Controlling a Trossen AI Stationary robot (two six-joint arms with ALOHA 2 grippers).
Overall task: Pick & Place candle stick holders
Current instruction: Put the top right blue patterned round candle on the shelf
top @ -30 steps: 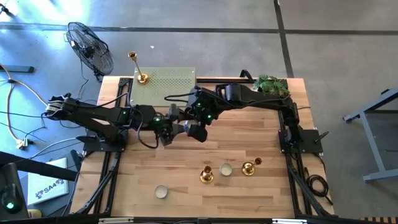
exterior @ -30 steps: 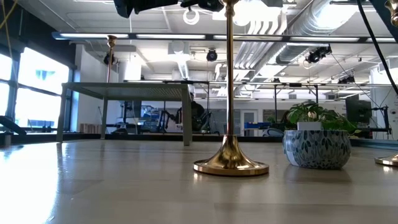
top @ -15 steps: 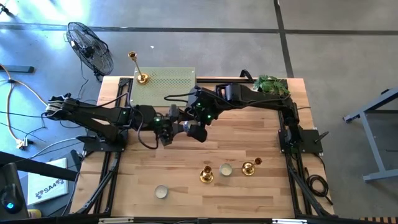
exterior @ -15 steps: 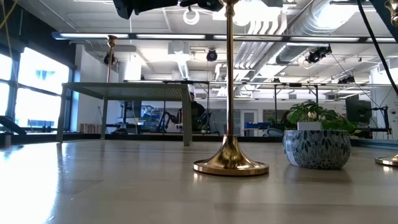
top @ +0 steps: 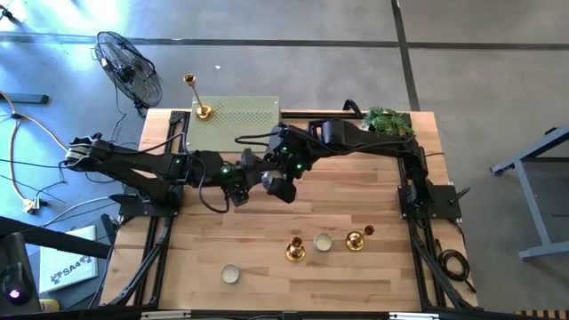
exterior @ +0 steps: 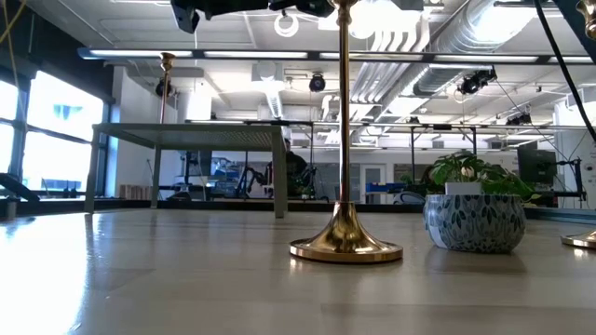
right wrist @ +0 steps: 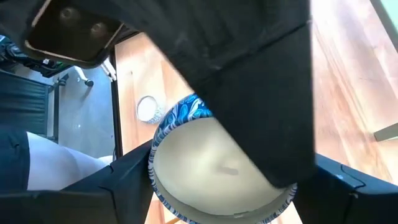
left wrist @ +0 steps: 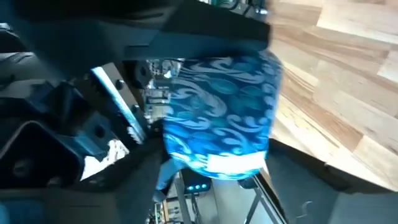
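Both my left end effector [top: 238,197] and right end effector [top: 283,190] meet mid-surface [top: 373,276], gripping a blue patterned cup [left wrist: 221,112] between them.

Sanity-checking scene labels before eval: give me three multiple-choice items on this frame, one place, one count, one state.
1. Where is the lone candlestick? A on the perforated platform's corner; B beside the plant; C on the floor.
2. How many brass candlesticks show from above? A two; B three; C five.
3. The near candlestick in the low view is: A toppled; B gripped; C upright.
Answers: 1 A, its base sits on the perforated platform. 2 B, that one plus two front candlesticks. 3 C, its stem rises straight from its base; the left gripper and right gripper hang over mid-table.
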